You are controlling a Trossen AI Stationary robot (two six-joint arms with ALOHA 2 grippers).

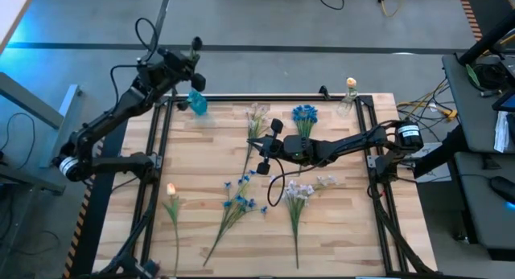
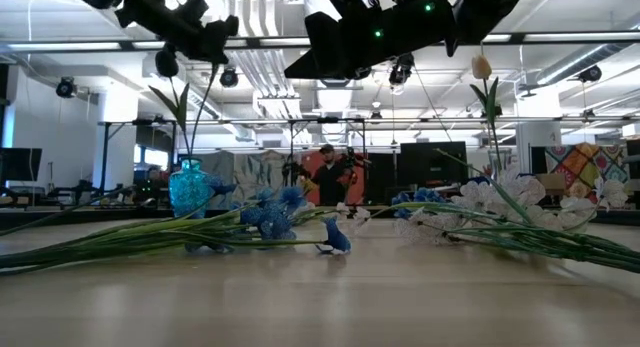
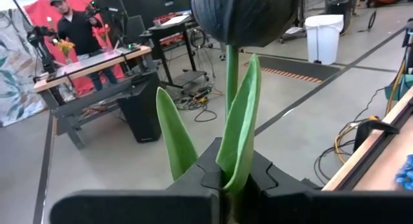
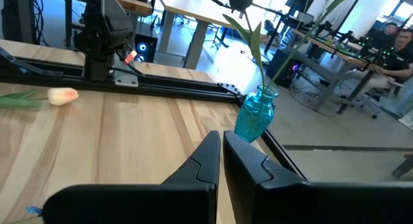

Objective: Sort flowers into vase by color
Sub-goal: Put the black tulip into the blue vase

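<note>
Bright overhead strip lights, backlit low view; near objects blur.

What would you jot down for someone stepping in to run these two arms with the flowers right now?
Left gripper: shut on a tulip stem, held above the blue vase at the table's far left corner.
Right gripper: shut, empty, over mid-table.
Done: one tulip in the clear vase at the far right corner.
Left: finish lowering the held tulip; then one tulip near left, blue sprigs in the middle and blue sprigs farther back, pale sprigs and, all lying on the table.
</note>
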